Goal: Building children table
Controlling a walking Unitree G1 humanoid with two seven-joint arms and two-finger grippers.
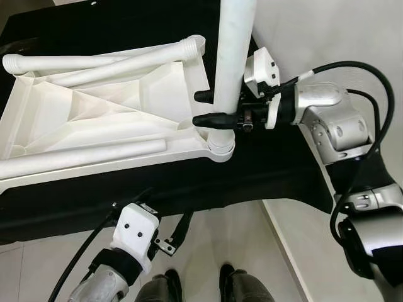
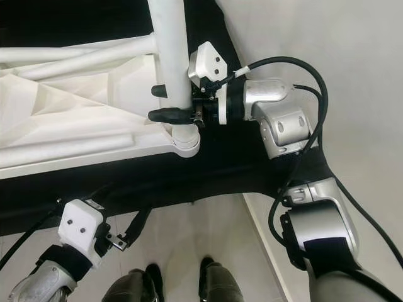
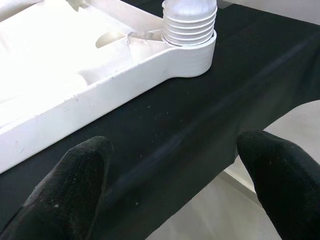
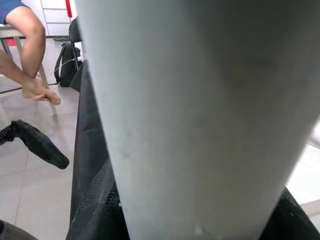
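Right gripper has its jaws closed around the upright white leg, low on the tube, just above the corner socket of the upside-down white top, which lies on the black-covered tabletop. The leg's threaded end sits in the socket at the top's near right corner; the left wrist view shows threads still exposed above the collar, so it looks only partly screwed in. 3 more legs lie loose inside the top: 2 crossing at the far side, 1 along the near edge. Left gripper is at the near tabletop edge, jaws wide open, holding nothing. Risks: the top is unbraced, so twisting the leg could spin or slide it on the cloth toward the near edge; a tilted leg could cross-thread or jam; grip on a smooth tube may slip instead of turning it; loose legs may roll if the top shifts. A person's legs sit in the background, well apart.
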